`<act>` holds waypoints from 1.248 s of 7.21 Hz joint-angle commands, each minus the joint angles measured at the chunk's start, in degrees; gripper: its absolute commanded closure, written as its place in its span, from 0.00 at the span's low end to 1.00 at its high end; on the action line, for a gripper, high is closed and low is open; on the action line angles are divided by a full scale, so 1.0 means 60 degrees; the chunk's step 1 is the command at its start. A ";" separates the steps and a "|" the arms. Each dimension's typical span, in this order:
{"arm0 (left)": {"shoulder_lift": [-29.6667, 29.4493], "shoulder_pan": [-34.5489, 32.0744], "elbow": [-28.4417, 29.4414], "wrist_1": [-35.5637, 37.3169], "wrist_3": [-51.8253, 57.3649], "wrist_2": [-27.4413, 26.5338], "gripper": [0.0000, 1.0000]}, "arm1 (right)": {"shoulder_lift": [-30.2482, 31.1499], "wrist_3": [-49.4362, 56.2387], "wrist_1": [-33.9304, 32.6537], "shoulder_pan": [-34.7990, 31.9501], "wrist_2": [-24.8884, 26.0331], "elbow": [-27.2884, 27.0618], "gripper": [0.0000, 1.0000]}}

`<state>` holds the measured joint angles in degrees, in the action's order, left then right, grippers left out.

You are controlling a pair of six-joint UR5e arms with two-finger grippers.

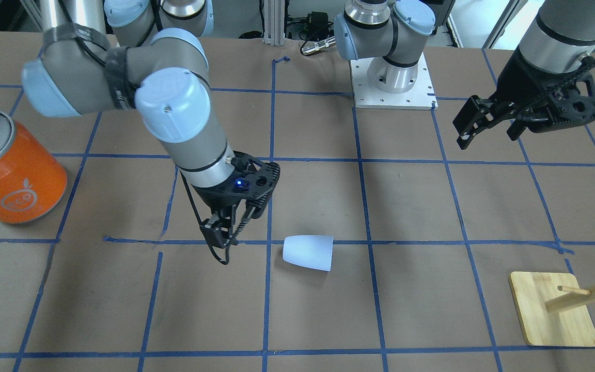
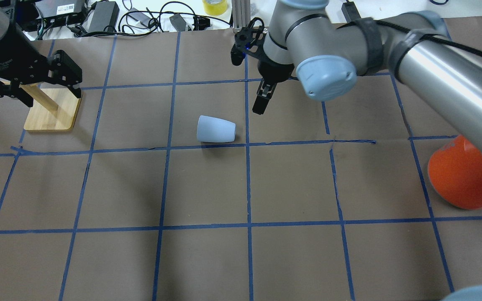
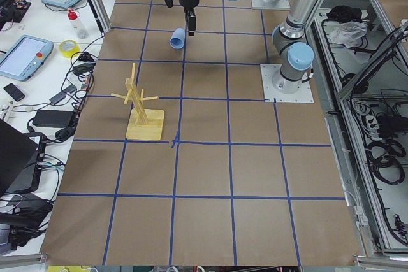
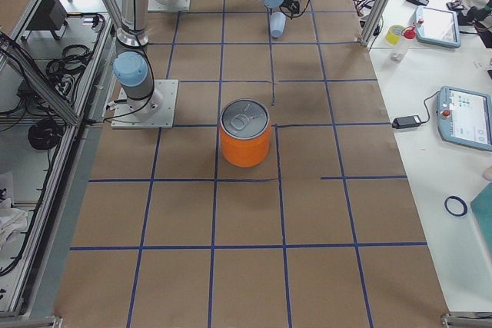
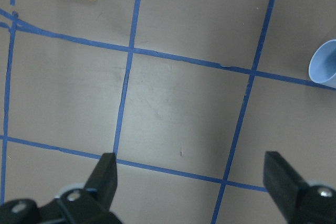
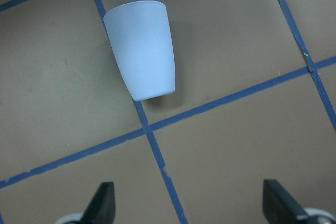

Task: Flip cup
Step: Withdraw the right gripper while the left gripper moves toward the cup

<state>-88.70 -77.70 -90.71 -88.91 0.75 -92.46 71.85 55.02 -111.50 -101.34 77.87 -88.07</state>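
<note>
The pale light-blue cup (image 1: 308, 252) lies on its side on the brown table, its open end towards the robot's left. It also shows in the overhead view (image 2: 216, 129), in the right wrist view (image 6: 142, 48), and at the right edge of the left wrist view (image 5: 324, 65). My right gripper (image 1: 220, 240) (image 2: 262, 100) (image 6: 186, 203) is open and empty. It hangs well above the table near the cup's closed end without touching it. My left gripper (image 1: 488, 132) (image 2: 48, 94) (image 5: 191, 174) is open and empty, held high above bare table.
A large orange can (image 1: 13, 170) (image 2: 462, 175) with a silver lid stands on the robot's right side. A wooden peg stand (image 1: 553, 310) (image 2: 52, 113) stands on its left side. Blue tape lines grid the table. Cables and devices lie beyond the far edge.
</note>
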 commanded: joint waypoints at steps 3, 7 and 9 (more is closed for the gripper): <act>-0.0641 -0.0100 -0.0787 0.1034 -0.0169 0.1285 0.00 | 0.2170 -0.2009 0.2673 0.1888 0.0012 0.0029 0.00; -0.1593 -0.0785 -0.1917 0.2703 -0.0153 0.3999 0.00 | 0.2440 -0.5033 0.4926 0.1816 0.1494 0.1316 0.00; -0.2309 -0.0964 -0.2020 0.3931 -0.0345 0.4697 0.00 | 0.2570 -0.6092 0.4902 0.1845 0.2002 0.1391 0.00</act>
<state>-100.00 -82.45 -102.26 -69.03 -0.84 -67.27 86.74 21.73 -82.67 -90.39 87.63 -80.24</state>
